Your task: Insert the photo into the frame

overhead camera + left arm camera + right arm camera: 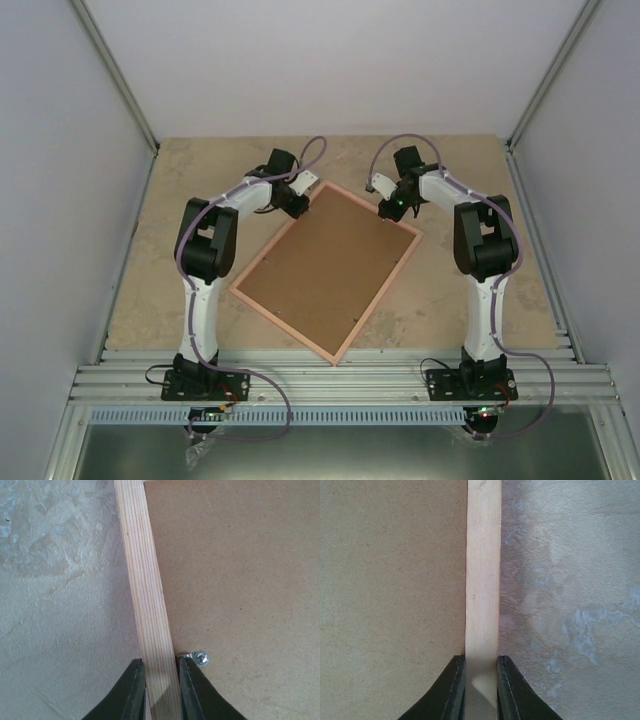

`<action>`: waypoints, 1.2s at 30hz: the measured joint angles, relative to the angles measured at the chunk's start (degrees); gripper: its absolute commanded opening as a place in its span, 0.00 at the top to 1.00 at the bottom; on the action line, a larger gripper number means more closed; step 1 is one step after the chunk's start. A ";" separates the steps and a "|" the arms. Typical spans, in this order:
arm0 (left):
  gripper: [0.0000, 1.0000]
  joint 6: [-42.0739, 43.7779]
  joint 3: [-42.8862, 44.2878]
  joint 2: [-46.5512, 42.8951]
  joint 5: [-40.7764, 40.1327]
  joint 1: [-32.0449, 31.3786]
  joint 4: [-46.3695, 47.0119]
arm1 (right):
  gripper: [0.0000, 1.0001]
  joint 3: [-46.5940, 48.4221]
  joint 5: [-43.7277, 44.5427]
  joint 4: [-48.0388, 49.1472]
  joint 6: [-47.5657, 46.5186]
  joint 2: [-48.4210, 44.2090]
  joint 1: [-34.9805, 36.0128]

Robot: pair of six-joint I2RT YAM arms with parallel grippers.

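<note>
Mottled counter (180, 180) is carrying the frame (283, 326) back-up; your left claw (161, 662) and right claw (480, 657) are each clenching a rail lying between their fingers.

frame (283, 322) far edge partly hidden by left claw (300, 208), right claw (386, 210)

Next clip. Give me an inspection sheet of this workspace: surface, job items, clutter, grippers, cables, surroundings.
Surface: mottled beige table.
Job's things: frame lies back-up at an angle, with a brown backing board in it and a metal tab at the board's edge; photo not seen.
Clutter: nothing seen.
Grippers: left gripper and right gripper each shut on a frame rail at the far end.
Cables: purple cables run along both arms.
Surroundings: plain pale walls; aluminium rails at the near edge.
</note>
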 measured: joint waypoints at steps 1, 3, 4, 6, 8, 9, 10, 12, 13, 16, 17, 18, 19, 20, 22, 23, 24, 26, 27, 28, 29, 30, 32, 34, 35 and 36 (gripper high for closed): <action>0.89 0.17 -0.22 -0.09 -0.02 0.00 0.15 | 0.99 0.00 -0.02 0.00 -0.02 0.00 0.00; 0.91 -0.46 -0.98 -0.57 -0.39 -0.11 0.85 | 0.99 0.00 -0.15 -0.17 -0.02 0.00 0.00; 0.91 -0.76 -1.29 -0.74 -0.59 -0.11 1.22 | 1.00 0.00 -0.31 -0.39 0.07 -0.02 0.04; 0.87 -0.83 -1.57 -0.83 -0.70 -0.11 1.70 | 1.00 0.00 -0.44 -0.57 0.11 -0.02 0.11; 0.80 -0.87 -1.73 -0.94 -0.70 -0.11 1.92 | 0.99 0.00 -0.50 -0.57 0.13 -0.04 0.11; 0.75 -0.87 -1.79 -0.98 -0.72 -0.11 2.01 | 0.99 0.00 -0.50 -0.57 0.15 -0.04 0.11; 0.71 -0.87 -1.86 -1.03 -0.72 -0.11 2.19 | 0.99 0.00 -0.50 -0.57 0.20 -0.04 0.11; 0.65 -0.37 -1.88 -1.07 -0.61 -0.09 2.32 | 0.99 0.00 -0.42 -0.42 0.31 -0.04 0.11; 0.62 -0.31 -1.88 -1.14 -0.50 -0.11 2.12 | 0.99 0.00 -0.42 -0.26 0.31 -0.04 0.07; 0.53 -0.50 -1.88 -1.27 0.15 -0.11 1.66 | 1.00 0.00 -0.39 -0.13 0.57 -0.02 0.02; 0.50 -0.52 -1.88 -1.46 0.26 -0.11 1.40 | 1.00 0.00 -0.37 -0.13 0.74 -0.02 -0.04; 0.47 -0.44 -1.88 -1.75 0.33 -0.11 1.09 | 1.00 0.00 -0.39 -0.13 1.01 -0.02 -0.13; 0.45 -0.31 -1.88 -2.21 0.37 -0.11 0.79 | 1.00 0.00 -0.42 -0.11 1.38 -0.02 -0.28; 0.43 -0.35 -1.92 -2.95 0.37 -0.09 0.48 | 0.99 0.00 -0.48 -0.11 1.75 -0.02 -0.44; 0.40 0.26 -2.23 -4.70 0.35 0.00 0.24 | 0.99 0.00 -0.52 -0.15 2.93 -0.02 -0.94; 0.39 0.59 -2.73 -5.95 0.26 0.00 0.26 | 1.00 0.00 -0.61 -0.15 3.48 -0.02 -1.33; 0.39 0.90 -3.48 -7.58 0.15 0.00 0.17 | 1.00 -0.02 -0.63 -0.15 4.20 0.00 -1.97; 0.38 1.38 -4.55 -10.19 -0.02 0.04 0.00 | 1.00 -0.46 -0.74 0.50 5.95 -0.04 -3.82; 0.37 1.86 -5.11 -11.56 -0.11 0.04 -0.13 | 1.00 -0.72 -0.76 0.96 6.84 -0.15 -4.72; 0.37 2.16 -5.55 -12.81 -0.22 0.04 -0.31 | 1.00 -1.36 -0.66 1.90 7.98 -0.44 -5.88; 0.36 2.40 -5.95 -13.92 -0.24 0.04 -0.44 | 1.00 -2.21 -0.48 2.84 9.29 -0.83 -7.13; 0.36 2.54 -6.34 -14.86 -0.22 0.04 -0.57 | 1.00 -3.26 -0.24 3.85 10.80 -1.46 -8.37; 0.34 2.78 -7.48 -16.39 0.02 -0.02 -0.87 | 1.00 -5.66 0.55 5.62 13.92 -2.86 -10.67; 0.34 3.04 -8.96 -17.70 0.17 -0.37 -1.25 | 1.00 -8.24 1.75 7.13 17.62 -4.48 -12.92; 0.34 3.08 -10.05 -18.40 0.15 -0.79 -1.29 | 1.00 -9.40 2.34 7.80 19.47 -5.18 -13.84; 0.33 3.08 -11.41 -19.17 0.15 -1.57 -1.31 | 1.00 -10.54 2.84 8.44 21.42 -5.86 -14.67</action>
